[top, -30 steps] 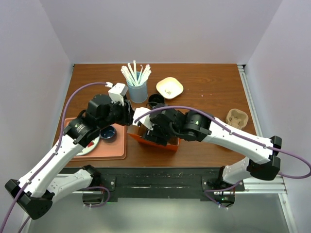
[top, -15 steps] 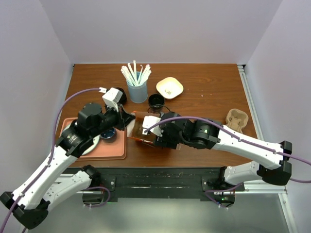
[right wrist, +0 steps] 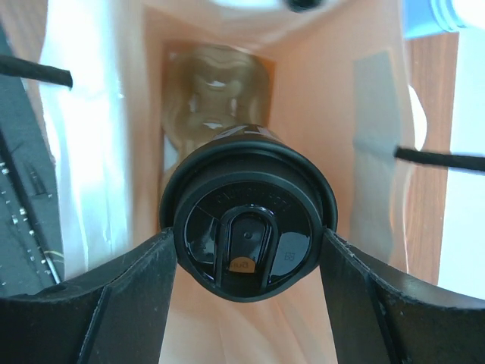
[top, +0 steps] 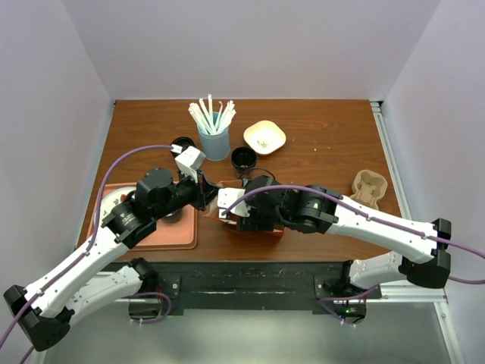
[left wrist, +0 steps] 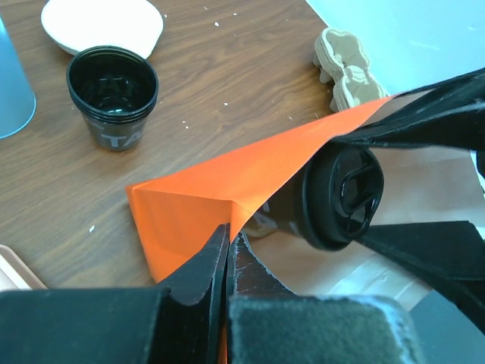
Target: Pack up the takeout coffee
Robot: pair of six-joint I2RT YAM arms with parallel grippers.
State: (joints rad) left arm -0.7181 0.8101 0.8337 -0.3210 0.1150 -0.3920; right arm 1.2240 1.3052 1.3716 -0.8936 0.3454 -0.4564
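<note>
Takeout coffee [right wrist: 246, 235] sits mostly hidden inside orange bag [left wrist: 197, 197]

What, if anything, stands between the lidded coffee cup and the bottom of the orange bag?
Nothing visible blocks it. The right gripper holds the coffee cup in the mouth of the orange bag, whose edge the left gripper pinches open. Deeper inside lies only a tan moulded tray, apparently at the bottom.

Seen from above, the left arm [top: 163, 193] and right arm [top: 303, 208] cover most of the orange bag [left wrist: 189, 201]. The takeout coffee [right wrist: 246, 231] does not show there. In the right wrist view, a tan shape [right wrist: 216, 80] at the bag's bottom is too blurred to name. The left wrist view cuts off the blue tumbler [left wrist: 11, 83] at its edge.
</note>
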